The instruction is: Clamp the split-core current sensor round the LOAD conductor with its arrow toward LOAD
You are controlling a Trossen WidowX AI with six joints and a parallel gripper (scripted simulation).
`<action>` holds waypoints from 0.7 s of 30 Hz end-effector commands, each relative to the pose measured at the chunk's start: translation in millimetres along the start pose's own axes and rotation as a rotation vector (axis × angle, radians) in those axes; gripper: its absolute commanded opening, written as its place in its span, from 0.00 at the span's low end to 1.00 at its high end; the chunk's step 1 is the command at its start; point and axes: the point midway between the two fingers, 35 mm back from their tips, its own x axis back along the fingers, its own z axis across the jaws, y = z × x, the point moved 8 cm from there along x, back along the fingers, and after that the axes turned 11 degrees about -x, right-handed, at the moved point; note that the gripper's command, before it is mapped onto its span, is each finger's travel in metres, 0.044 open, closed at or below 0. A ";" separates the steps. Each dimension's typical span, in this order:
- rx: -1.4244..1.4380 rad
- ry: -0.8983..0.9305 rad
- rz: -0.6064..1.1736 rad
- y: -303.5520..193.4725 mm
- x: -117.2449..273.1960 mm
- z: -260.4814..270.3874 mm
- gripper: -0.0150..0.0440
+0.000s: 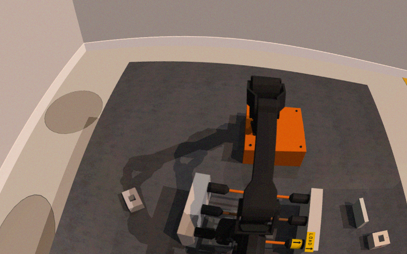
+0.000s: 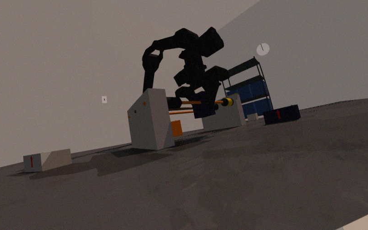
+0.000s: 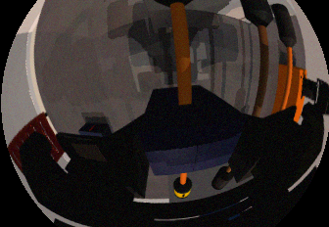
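Note:
The dark blue current sensor [image 2: 199, 112] [image 3: 193, 160] sits round the LOAD conductor [image 1: 274, 242] [image 2: 189, 102] [image 3: 182, 54], which enters one side and comes out of the other. Its halves look together in the wrist view; whether it is latched cannot be seen. My gripper [image 2: 199, 98] [image 3: 179, 111] is shut on the sensor, with one finger on each side. The arrow on the sensor is not visible. The yellow LOAD marker [image 1: 310, 241] is on the right-hand end block, beside the conductor's yellow arrow sleeve [image 1: 296, 243] [image 2: 228, 102] [image 3: 182, 193]. The arm hides the sensor in the top view.
Two other conductors [image 1: 283, 197] [image 1: 283, 219] run parallel between the left end block [image 1: 190, 217] [image 2: 142, 128] and right end block [image 1: 315, 208]. An orange box [image 1: 290, 132] stands behind. A pale holed block [image 1: 136, 206] lies left; a thin plate [image 1: 360, 213] and another block [image 1: 379, 245] lie right.

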 end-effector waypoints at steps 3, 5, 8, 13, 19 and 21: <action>0.001 -0.001 0.000 0.1 -0.9 0.5 0.25; 0.001 0.000 0.000 0.0 -2.5 0.5 0.25; 0.000 0.000 0.000 0.0 -0.7 0.1 0.30; 0.000 0.000 0.000 0.0 -0.7 0.1 0.52; 0.000 0.000 0.000 0.0 -0.7 0.1 0.71; 0.000 0.000 0.000 0.0 -0.7 0.1 0.71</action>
